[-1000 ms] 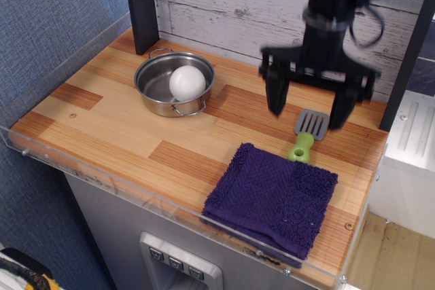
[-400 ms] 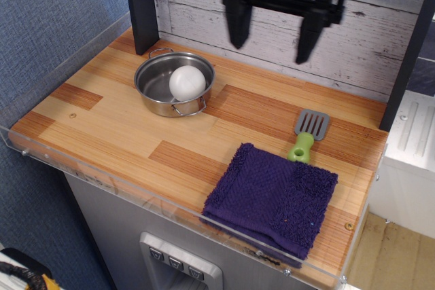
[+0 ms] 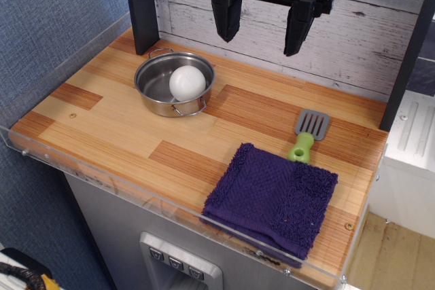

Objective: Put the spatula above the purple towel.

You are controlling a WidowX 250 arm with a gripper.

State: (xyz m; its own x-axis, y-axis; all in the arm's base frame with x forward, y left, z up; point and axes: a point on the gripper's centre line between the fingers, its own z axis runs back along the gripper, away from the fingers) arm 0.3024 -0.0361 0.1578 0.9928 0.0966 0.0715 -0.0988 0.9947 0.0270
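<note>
The spatula (image 3: 307, 134) lies flat on the wooden counter, grey slotted blade toward the back wall, lime-green handle pointing at the towel. Its handle end sits at the back edge of the purple towel (image 3: 274, 197), which lies folded at the front right of the counter. My gripper (image 3: 262, 32) hangs open and empty high up by the back wall, well above and to the left of the spatula, fingers pointing down.
A steel pot (image 3: 174, 84) with a white ball (image 3: 187, 82) in it stands at the back left. A dark post (image 3: 142, 6) rises behind it. A clear acrylic rim (image 3: 102, 176) runs along the counter's front and left edges. A white appliance (image 3: 410, 161) stands to the right.
My gripper has risen from just over the spatula's blade and moved left and up toward the back wall. The spatula, towel and pot have not moved.
</note>
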